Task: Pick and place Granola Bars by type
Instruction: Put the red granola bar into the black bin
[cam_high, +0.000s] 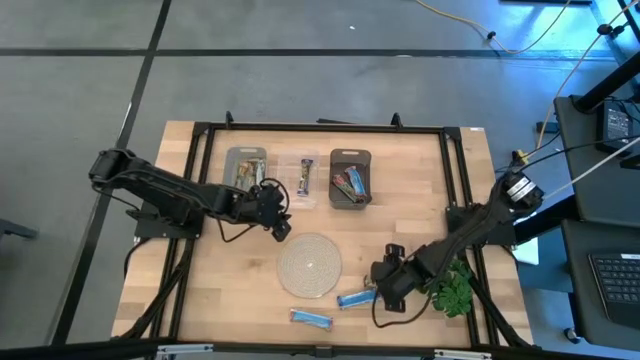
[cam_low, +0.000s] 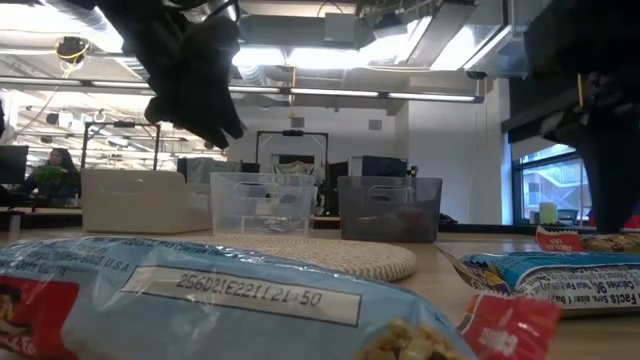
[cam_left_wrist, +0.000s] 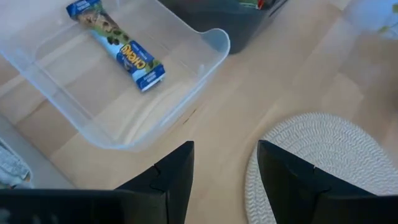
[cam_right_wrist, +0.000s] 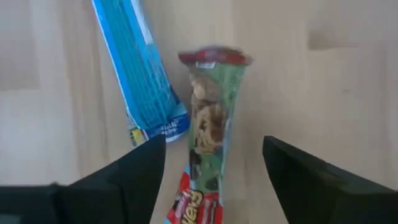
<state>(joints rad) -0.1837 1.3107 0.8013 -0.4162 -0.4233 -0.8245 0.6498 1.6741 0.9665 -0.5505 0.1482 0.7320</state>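
Observation:
A green-red granola bar (cam_right_wrist: 210, 124) lies flat on the table beside a blue bar (cam_right_wrist: 140, 74). My right gripper (cam_right_wrist: 213, 142) is open above the green-red bar, one finger on each side of it, touching nothing. In the high view this gripper (cam_high: 383, 292) is near the table's near edge, beside the blue bar (cam_high: 352, 298). A second blue bar (cam_high: 310, 318) lies closer to the near edge. My left gripper (cam_left_wrist: 225, 149) is open over bare wood between the clear bin (cam_left_wrist: 124, 93) and the woven mat (cam_left_wrist: 323, 155). A blue-wrapped bar (cam_left_wrist: 118, 46) lies in that clear bin.
Three bins stand in a row at the far side: a pale one (cam_high: 246, 170), the clear one (cam_high: 305, 178) and a dark one (cam_high: 350, 180), each with bars inside. The round woven mat (cam_high: 310, 265) lies mid-table. A leafy plant (cam_high: 455, 290) sits right of my right gripper.

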